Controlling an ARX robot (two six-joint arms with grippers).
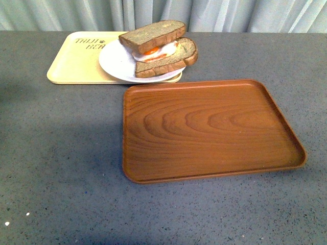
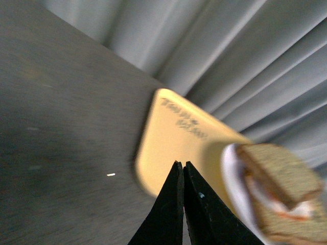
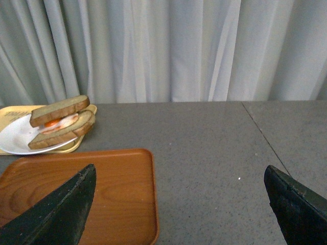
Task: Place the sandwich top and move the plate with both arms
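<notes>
The sandwich top (image 1: 152,34) lies tilted on the egg slice (image 1: 166,57), which sits on the plate (image 1: 115,64) resting on the yellow tray (image 1: 76,64) at the far side of the table (image 1: 61,168). The brown tray (image 1: 209,130) lies nearer. The left gripper (image 2: 183,176) is clenched and empty to the left of the yellow tray; the right gripper (image 3: 179,201) is spread wide, holding nothing.

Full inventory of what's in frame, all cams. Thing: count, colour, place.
sandwich top: 1, brown, leaning on the egg slice.
egg slice: 1, brown bread bearing a white-orange egg, on the plate.
plate: 1, white, on the yellow tray's right end, overhanging it.
yellow tray: 1, far left of the table.
wood-grain tray: 1, brown, centre, bare.
table: 1, grey.
curtain: pale grey, behind the table.
left gripper: black, shut, empty.
right gripper: black, open, empty.
</notes>
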